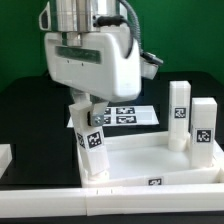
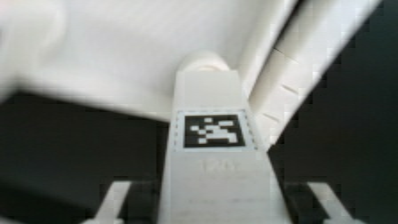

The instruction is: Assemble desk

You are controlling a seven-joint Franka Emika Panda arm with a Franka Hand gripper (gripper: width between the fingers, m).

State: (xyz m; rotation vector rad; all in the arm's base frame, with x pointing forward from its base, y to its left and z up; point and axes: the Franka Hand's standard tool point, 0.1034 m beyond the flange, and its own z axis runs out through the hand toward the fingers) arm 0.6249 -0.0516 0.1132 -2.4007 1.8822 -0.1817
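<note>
White desk panel (image 1: 150, 160) lies flat on the black table, and the gripper (image 1: 86, 118) is clamped partway closed on one tagged leg (image 1: 91, 148), standing it at the panel's corner on the exterior view's left. Two more legs (image 1: 192, 125) stand fixed in the panel's corners at the exterior view's right, so about half of the assembly looks undone.

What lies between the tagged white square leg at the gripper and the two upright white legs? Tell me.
Exterior view: only bare floor of the white rimmed desk panel.
</note>
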